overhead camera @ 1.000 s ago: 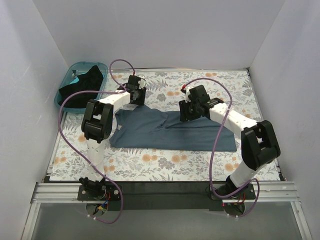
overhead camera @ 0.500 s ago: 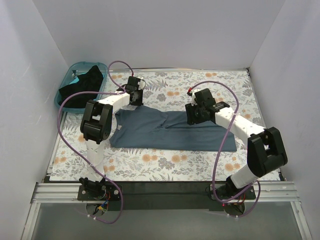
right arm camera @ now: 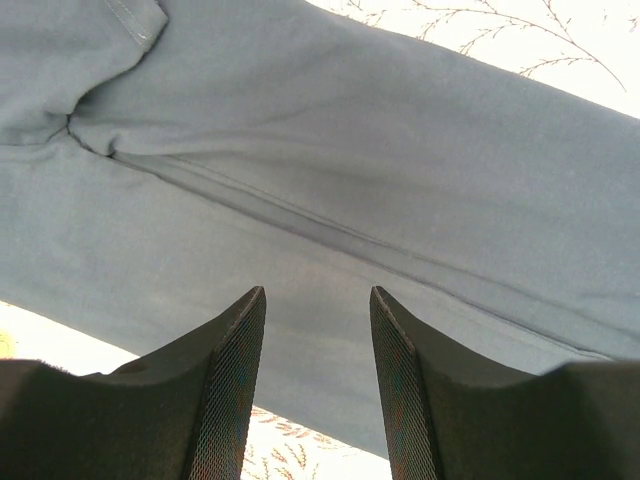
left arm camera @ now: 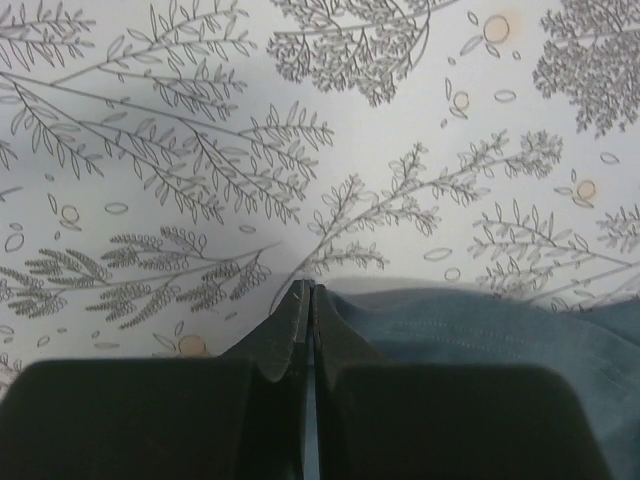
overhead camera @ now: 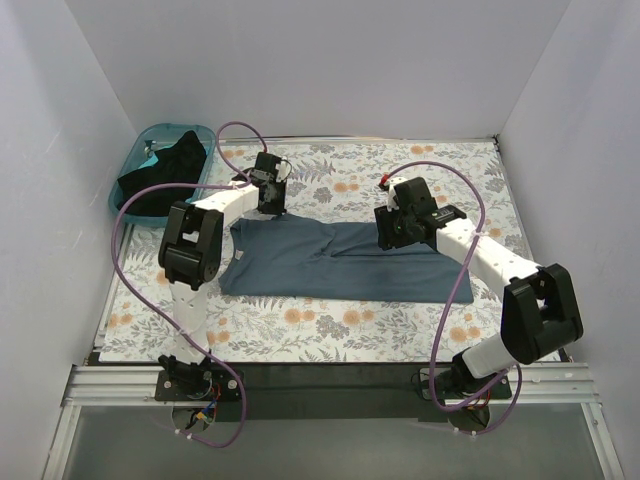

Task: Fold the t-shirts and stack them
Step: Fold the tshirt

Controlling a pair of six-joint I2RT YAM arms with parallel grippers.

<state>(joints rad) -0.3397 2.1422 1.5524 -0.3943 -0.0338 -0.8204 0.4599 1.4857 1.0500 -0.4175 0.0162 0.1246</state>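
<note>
While the blue-grey t-shirt (overhead camera: 340, 265) lies folded lengthwise on the desk (overhead camera: 330, 325), I judge the step in hand to be taking hold for its next fold.

- Left claw (left arm camera: 305, 300): closed on the tee's far-left edge. A sliver of blue cloth shows between the fingers, so I take it as gripped.
- Right claw (right arm camera: 316, 292): jaws apart, holding nothing. It hangs high over the tee's far edge, right of its middle, with a seam running under the gap.
- Black t-shirt (overhead camera: 165, 170): heaped in the teal basket (overhead camera: 150, 130), off the tee's far-left corner, not yet folded.

Next move, as I judge it: the right claw must drop and pinch the far edge. Then both should lift evenly and carry it toward the tee's near edge.
</note>
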